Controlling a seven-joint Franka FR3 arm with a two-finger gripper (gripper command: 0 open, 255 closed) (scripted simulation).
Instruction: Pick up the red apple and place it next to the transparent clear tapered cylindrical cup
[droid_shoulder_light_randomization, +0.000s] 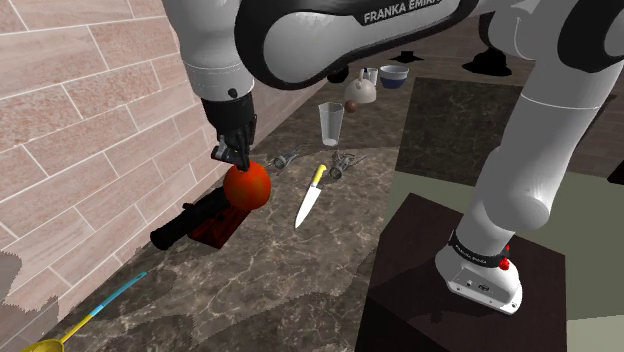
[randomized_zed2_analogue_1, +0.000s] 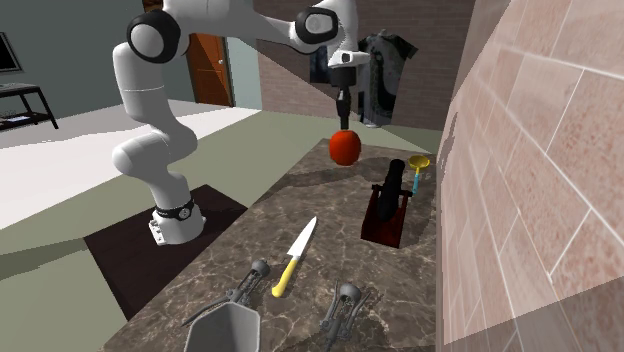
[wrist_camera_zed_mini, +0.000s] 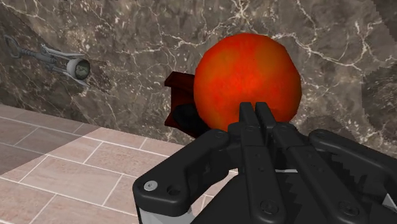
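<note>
Though grasped and seemingly raised off the desk, not yet delivered: red apple pinched at its top by the clenched gripper. Left to do: carry toward two o'clock in the shoulder view, set down beside the clear cup, release.

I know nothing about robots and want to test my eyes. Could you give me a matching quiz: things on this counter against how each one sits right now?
Things:
1. red apple
2. clear cup
3. knife

States:
A. lies flat, yellow handle
B. stands upright
C. clasped at the fingertips of the gripper

Pairs: 1-C, 2-B, 3-A
</note>
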